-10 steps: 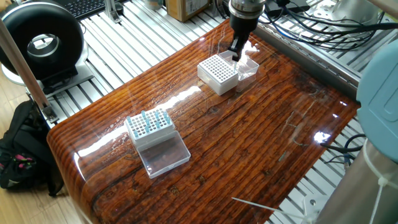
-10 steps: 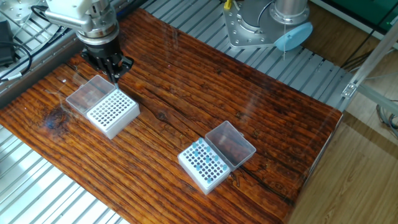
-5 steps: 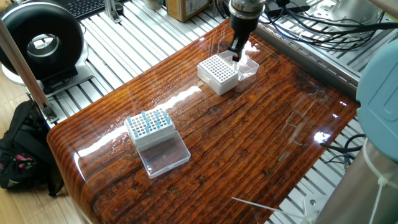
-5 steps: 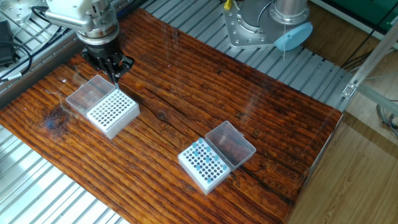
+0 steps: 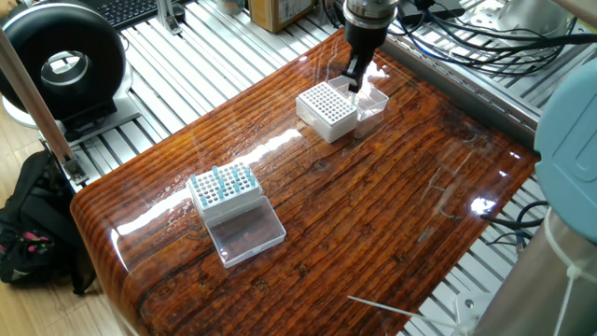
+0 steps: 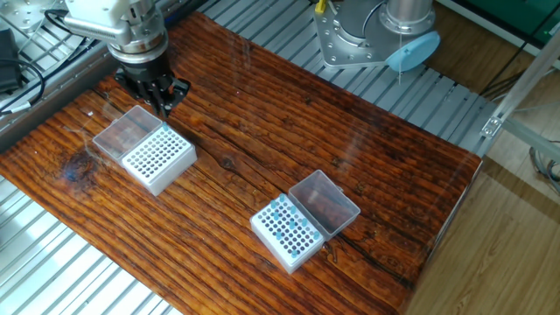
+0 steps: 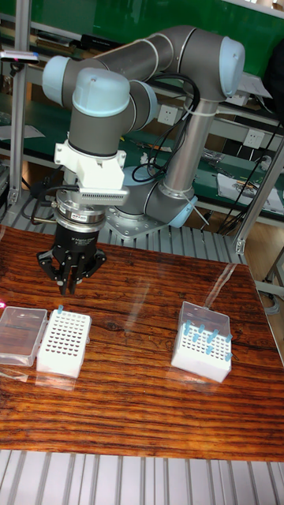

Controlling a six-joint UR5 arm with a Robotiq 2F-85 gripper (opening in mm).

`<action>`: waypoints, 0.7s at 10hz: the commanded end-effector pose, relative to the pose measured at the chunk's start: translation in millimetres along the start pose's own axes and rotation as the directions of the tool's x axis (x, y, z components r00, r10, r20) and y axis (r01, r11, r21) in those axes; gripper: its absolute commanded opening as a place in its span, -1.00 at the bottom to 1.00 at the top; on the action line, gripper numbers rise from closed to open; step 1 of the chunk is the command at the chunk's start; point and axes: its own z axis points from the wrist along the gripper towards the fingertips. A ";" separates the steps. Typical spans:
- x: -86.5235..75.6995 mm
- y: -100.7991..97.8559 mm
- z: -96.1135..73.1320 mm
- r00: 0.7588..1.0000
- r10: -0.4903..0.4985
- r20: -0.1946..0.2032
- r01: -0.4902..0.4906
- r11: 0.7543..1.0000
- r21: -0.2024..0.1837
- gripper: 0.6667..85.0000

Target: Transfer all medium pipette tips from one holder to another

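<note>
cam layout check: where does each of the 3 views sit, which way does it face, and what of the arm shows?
One fixed view: high off one end of the glossy brown wooden table, facing the two-finger gripper over the far white grid holder; wrist only.
The other fixed view: high from the opposite side; gripper top left, grey arm base top.
Tall fixed view: raised at the table front, facing the whole grey UR5 arm.
Shared: both holders, pale-blue translucent pipette tips.
</note>
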 end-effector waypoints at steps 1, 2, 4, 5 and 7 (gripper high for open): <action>-3.5 2.8 -2.5 1.000 0.004 0.007 -0.004 1.000 -0.011 -0.49; -5.2 4.7 -6.3 1.000 0.015 -0.005 -0.015 1.000 -0.011 -0.49; -20.1 19.0 -12.2 0.999 0.047 -0.008 -0.047 0.999 -0.025 -0.49; -30.9 33.6 -11.6 0.997 0.073 0.001 -0.073 0.996 -0.041 -0.50; -52.8 66.2 -11.1 0.990 0.144 0.008 -0.144 0.988 -0.053 -0.53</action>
